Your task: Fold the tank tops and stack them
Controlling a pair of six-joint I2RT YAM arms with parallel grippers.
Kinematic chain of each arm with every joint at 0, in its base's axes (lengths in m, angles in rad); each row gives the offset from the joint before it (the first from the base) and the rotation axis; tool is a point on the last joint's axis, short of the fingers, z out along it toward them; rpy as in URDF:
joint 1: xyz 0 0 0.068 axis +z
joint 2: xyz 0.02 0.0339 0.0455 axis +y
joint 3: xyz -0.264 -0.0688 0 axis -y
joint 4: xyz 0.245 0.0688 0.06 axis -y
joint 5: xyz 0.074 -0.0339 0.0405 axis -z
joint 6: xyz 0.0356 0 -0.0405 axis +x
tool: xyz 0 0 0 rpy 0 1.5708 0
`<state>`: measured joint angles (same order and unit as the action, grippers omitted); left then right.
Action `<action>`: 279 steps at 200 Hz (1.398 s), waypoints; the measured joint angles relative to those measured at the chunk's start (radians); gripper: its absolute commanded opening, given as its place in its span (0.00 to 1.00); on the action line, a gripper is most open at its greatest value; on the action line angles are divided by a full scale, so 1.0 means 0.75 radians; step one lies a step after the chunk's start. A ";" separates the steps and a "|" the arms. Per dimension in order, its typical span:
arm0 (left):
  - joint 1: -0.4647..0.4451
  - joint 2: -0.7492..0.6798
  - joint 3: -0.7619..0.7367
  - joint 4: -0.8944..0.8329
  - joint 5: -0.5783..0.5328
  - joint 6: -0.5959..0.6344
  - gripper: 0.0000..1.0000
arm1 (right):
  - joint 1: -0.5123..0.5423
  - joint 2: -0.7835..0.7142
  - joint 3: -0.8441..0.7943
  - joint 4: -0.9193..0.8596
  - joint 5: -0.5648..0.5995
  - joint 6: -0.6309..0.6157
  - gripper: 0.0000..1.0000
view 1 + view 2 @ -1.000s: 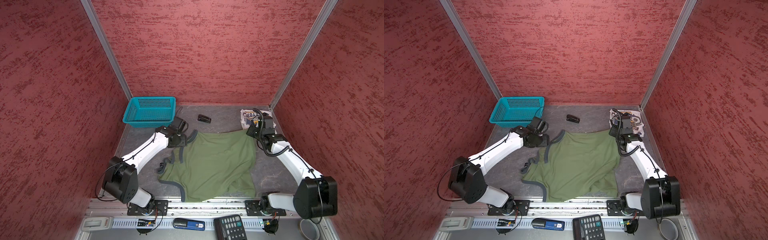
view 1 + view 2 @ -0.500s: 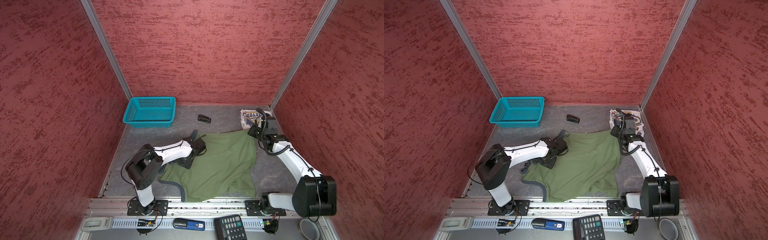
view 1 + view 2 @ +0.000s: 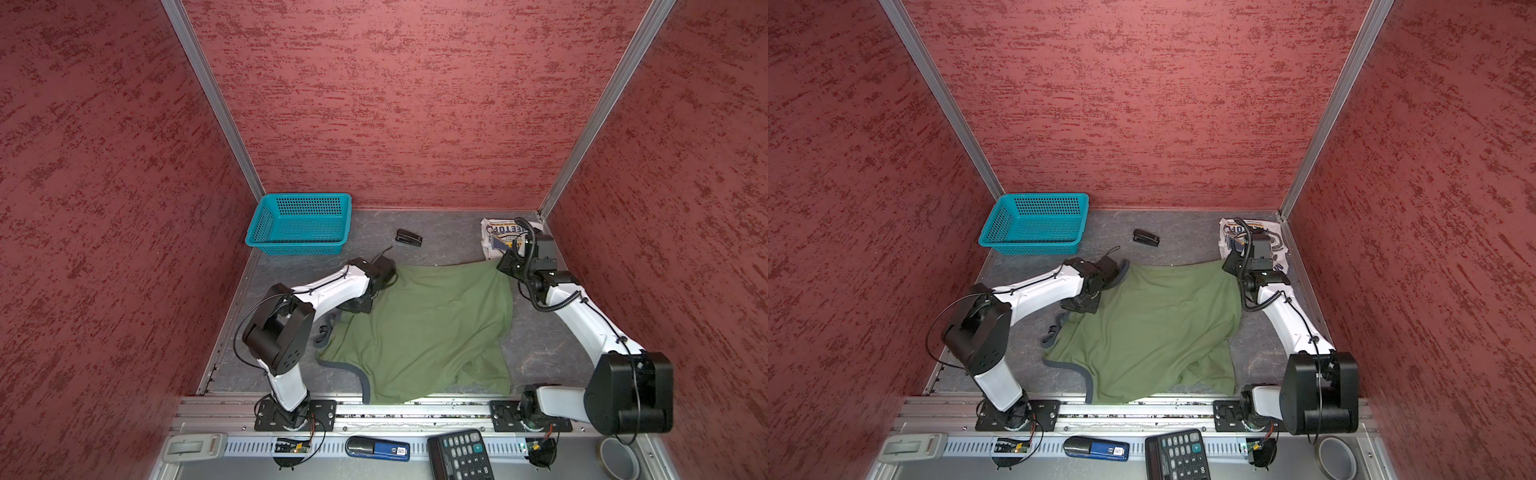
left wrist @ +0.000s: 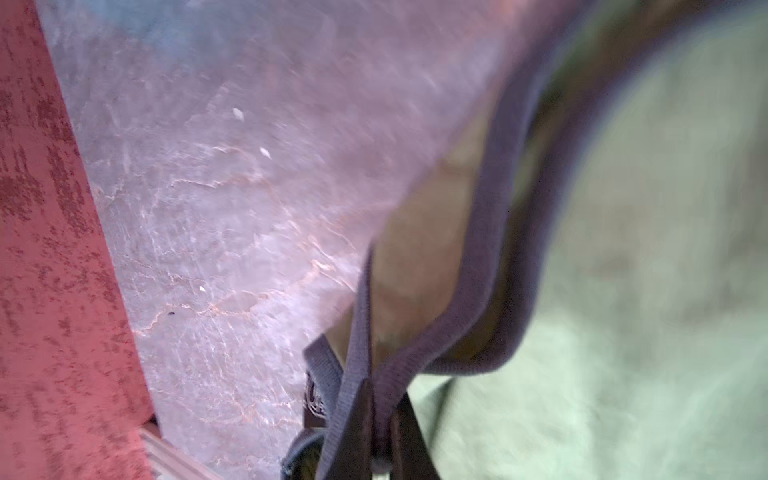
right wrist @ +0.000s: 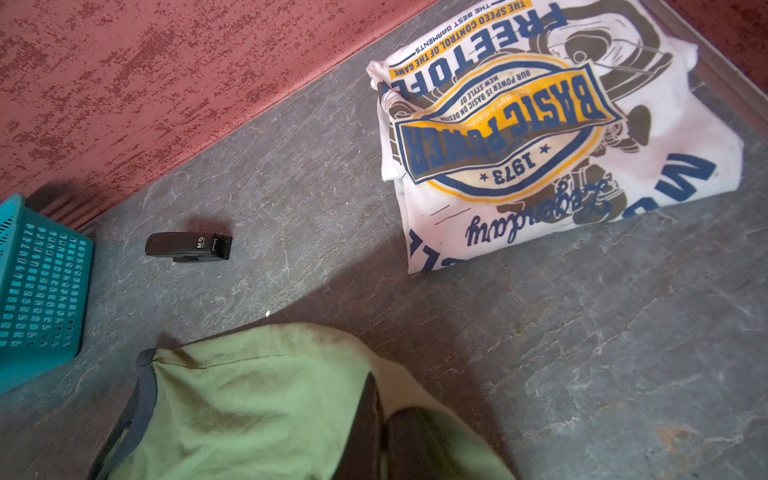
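I have the olive tank top (image 3: 424,328) spread across the middle of the grey table (image 3: 540,345), plain side up. It is rumpled toward its near right corner, and its near edge reaches the front rail (image 3: 374,419). My left gripper (image 4: 380,399) sits at the shirt's far left side. In the left wrist view its 2 fingers are pinched together on the dark grey-blue trim (image 4: 478,257), though that view is blurred. My right gripper (image 5: 382,432) is at the shirt's far right corner, and in the right wrist view its jaws are clamped onto the green cloth, which bunches around them. The white tank top (image 5: 540,137) lies folded in the table's far right corner with its blue-and-yellow emblem facing up. It is just beyond the right gripper and apart from the olive one; both top views show it partly behind that arm's wrist. A teal basket (image 3: 299,224) stands in the far left corner, and a black stapler (image 3: 408,238) lies on the table between the basket and the white shirt. On the ledge in front of the rail I can see a calculator (image 3: 459,457), a blue stapler (image 3: 378,447) and a roll of tape (image 3: 619,457).
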<state>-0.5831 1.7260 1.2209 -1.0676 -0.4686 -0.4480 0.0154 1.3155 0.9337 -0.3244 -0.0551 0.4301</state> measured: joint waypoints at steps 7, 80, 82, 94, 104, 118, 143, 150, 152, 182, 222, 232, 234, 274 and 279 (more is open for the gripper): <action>0.057 -0.025 0.022 0.019 0.009 0.016 0.06 | -0.001 0.000 0.000 0.000 -0.003 0.000 0.00; 0.526 0.028 0.249 0.169 0.171 0.052 0.29 | -0.002 0.026 0.000 0.000 -0.007 0.002 0.00; 0.533 0.035 0.252 0.168 0.173 0.061 0.30 | -0.002 0.029 0.001 -0.001 -0.007 0.002 0.00; 0.565 0.070 0.255 0.172 0.189 0.040 0.35 | -0.003 0.041 0.001 0.000 -0.006 0.005 0.00; 0.590 0.083 0.248 0.168 0.196 0.037 0.42 | -0.004 0.058 0.005 -0.001 -0.004 0.007 0.00; 0.616 0.071 0.229 0.169 0.198 0.014 0.46 | -0.011 0.100 0.030 -0.002 -0.003 0.011 0.00; 0.640 -0.053 0.145 0.207 0.216 -0.005 0.53 | -0.031 0.193 0.092 0.010 0.003 0.021 0.00; 0.638 -0.108 0.113 0.218 0.231 -0.006 0.55 | -0.036 0.222 0.111 0.013 0.005 0.025 0.00; 0.637 -0.124 0.105 0.221 0.233 -0.007 0.55 | -0.038 0.230 0.117 0.013 0.006 0.026 0.00; 0.547 -0.276 0.043 0.255 0.316 0.005 0.57 | -0.061 0.334 0.168 0.025 0.009 0.047 0.00; 0.316 -0.047 0.073 0.313 0.392 0.083 0.57 | -0.071 0.402 0.190 0.028 0.009 0.062 0.00; 0.267 0.045 0.110 0.322 0.407 0.106 0.57 | -0.072 0.409 0.190 0.028 0.009 0.065 0.00; 0.258 0.062 0.119 0.327 0.414 0.109 0.57 | -0.072 0.409 0.190 0.028 0.008 0.066 0.00; 0.194 0.322 0.359 0.426 0.549 0.177 0.55 | -0.080 0.414 0.190 0.032 0.007 0.070 0.00; 0.194 0.349 0.391 0.440 0.565 0.184 0.55 | -0.080 0.414 0.190 0.033 0.006 0.070 0.00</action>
<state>-0.4377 1.9877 1.5143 -0.7376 -0.0452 -0.3103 -0.0448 1.6257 1.0763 -0.3000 -0.0505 0.4824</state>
